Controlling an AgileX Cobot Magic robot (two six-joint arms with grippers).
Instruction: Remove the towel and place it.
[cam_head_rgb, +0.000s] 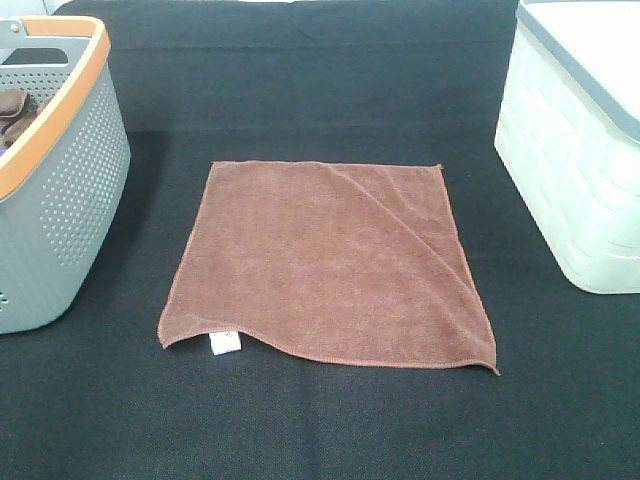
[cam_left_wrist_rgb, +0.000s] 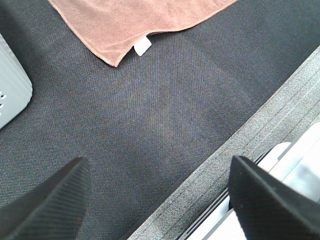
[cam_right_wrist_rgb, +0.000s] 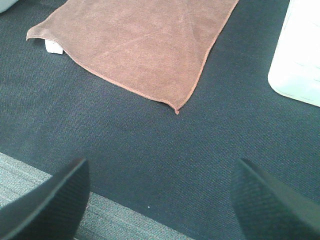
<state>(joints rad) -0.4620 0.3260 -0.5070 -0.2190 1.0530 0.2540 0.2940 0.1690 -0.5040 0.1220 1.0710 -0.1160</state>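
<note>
The towel (cam_head_rgb: 325, 265) lies spread flat on the black table cover, midway between the two baskets, with a diagonal crease and its small white tag (cam_head_rgb: 224, 343) at the near left corner. Neither arm shows in the high view. The left wrist view shows that tag corner of the towel (cam_left_wrist_rgb: 135, 20), with my left gripper (cam_left_wrist_rgb: 160, 200) open and empty over bare cloth near the table's front edge. My right gripper (cam_right_wrist_rgb: 160, 200) is likewise open and empty, hanging short of the towel's (cam_right_wrist_rgb: 140, 40) near right corner.
A grey perforated basket (cam_head_rgb: 60, 200) with an orange rim stands at the left, holding a bunched brown cloth (cam_head_rgb: 14, 112). A white basket (cam_head_rgb: 575, 150) with a grey rim stands at the right. A grey strip (cam_left_wrist_rgb: 240, 165) borders the table's front edge.
</note>
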